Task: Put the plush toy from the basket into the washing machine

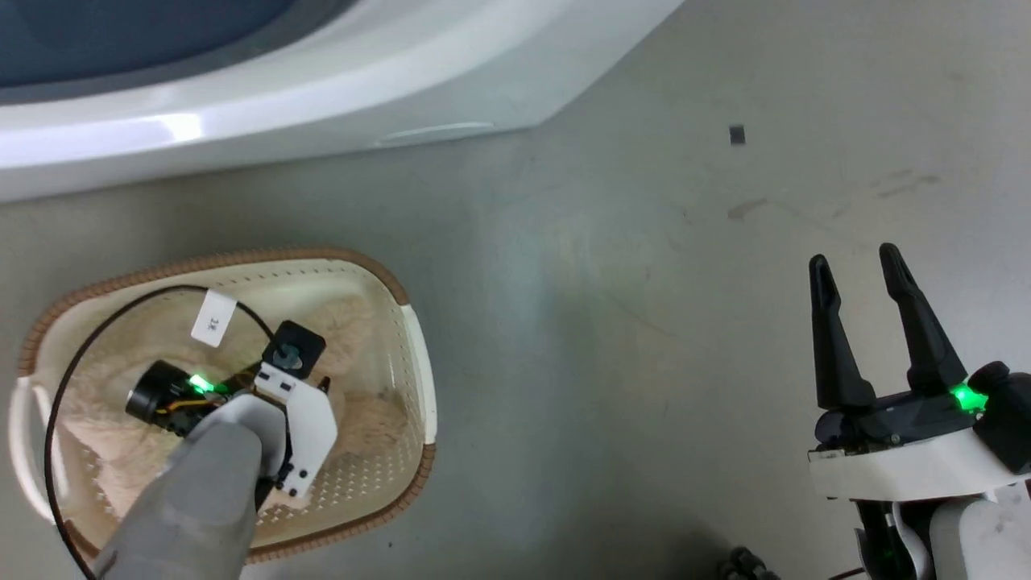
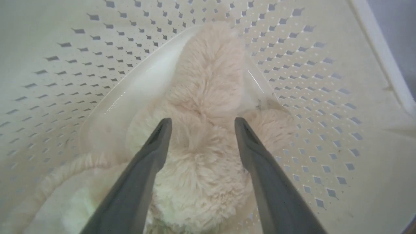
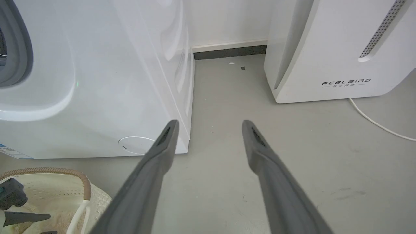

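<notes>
the cream-white perforated plastic basket with a brown woven-look rim (image 1: 242,259) sits on the grey floor (image 1: 604,338) at about 8 o'clock in the head view. the fluffy cream-beige plush toy (image 2: 208,97) lies inside it, not yet lifted. the left jaws reach down into the basket and stand spread apart. their two long dark fingers (image 2: 152,156) straddle a shaggy hump of the toy with nothing clamped. i cannot tell whether the tips press into the fur. the right jaws, at 4 o'clock in the head view, are likewise parted and empty above bare floor. the large white front-loading washing machine (image 1: 322,105) stands at 11 o'clock, just beyond the basket.

what could go wrong, as i judge it: if the left jaws close on loose long fur alone, the toy would likely slide out during the lift. the toy nearly fills the basket, so a snug fit could drag the light basket up with it. a trailing limb might also catch on the rim.
</notes>
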You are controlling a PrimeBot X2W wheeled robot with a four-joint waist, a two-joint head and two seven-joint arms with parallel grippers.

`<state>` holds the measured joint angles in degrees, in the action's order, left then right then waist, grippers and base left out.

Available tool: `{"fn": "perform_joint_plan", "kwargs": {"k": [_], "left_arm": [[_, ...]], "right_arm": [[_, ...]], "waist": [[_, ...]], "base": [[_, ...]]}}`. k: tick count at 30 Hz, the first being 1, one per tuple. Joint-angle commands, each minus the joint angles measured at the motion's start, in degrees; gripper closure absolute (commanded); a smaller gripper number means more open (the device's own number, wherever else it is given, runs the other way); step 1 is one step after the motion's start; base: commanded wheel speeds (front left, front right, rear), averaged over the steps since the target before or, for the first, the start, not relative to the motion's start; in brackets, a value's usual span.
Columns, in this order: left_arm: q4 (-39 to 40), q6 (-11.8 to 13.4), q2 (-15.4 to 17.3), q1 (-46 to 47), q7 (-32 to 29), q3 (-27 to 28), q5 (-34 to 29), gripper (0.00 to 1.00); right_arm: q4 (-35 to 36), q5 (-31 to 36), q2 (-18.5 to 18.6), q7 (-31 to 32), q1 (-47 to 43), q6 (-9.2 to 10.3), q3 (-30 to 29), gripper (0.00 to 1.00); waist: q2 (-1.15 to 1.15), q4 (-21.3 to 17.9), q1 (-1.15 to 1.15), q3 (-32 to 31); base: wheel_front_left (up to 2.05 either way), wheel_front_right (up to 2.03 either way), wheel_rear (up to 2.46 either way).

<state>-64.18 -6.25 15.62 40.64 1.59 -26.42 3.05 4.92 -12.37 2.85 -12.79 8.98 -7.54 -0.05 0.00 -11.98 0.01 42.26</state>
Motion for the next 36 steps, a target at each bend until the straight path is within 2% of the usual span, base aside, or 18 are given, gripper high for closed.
{"fn": "perform_joint_plan", "kwargs": {"k": [1, 11, 23, 24, 32, 36], "left_arm": [[-2.03, -0.46, 0.67, 2.30, 0.53, -1.20, -0.38, 0.00], [-7.96, 1.09, 2.72, 7.87, 2.41, -5.71, -1.31, 0.00], [-9.65, 0.80, 4.87, 8.53, 0.05, -8.12, -1.22, 0.00], [-9.67, 0.54, 4.91, 8.41, -0.12, -8.06, -0.87, 1.00], [-9.71, -0.16, 4.84, 7.94, 0.79, -8.19, 0.56, 1.00], [-9.73, 0.63, 4.02, 6.94, 3.00, -8.05, 1.49, 1.00]], "right_arm": [[0.65, -0.53, 0.02, -0.71, 1.45, 0.05, 0.13, 0.00], [1.30, -2.00, 0.02, -1.91, 2.30, 0.05, 0.80, 0.00], [1.50, -2.19, 0.03, -2.20, 2.77, 0.05, 1.32, 0.00], [1.45, -2.18, 0.03, -2.20, 2.83, 0.05, 1.38, 0.00], [1.18, -1.98, 0.03, -2.21, 3.24, 0.05, 1.31, 0.00], [0.78, -1.65, 0.03, -2.21, 3.57, 0.05, 1.03, 0.00]], "waist": [[0.00, -0.97, -0.01, 2.16], [0.00, -2.75, -0.01, 7.41], [0.00, -3.51, -0.01, 9.62], [0.00, -3.55, -0.01, 9.65], [0.00, -3.40, -0.01, 9.18], [0.00, -2.86, -0.01, 7.29]], "base": [[0.00, 0.00, 0.00], [0.00, 0.00, 0.00], [0.00, 0.00, 0.00], [0.00, 0.00, 0.00], [0.00, 0.00, 0.00], [0.00, 0.00, 0.00]]}}
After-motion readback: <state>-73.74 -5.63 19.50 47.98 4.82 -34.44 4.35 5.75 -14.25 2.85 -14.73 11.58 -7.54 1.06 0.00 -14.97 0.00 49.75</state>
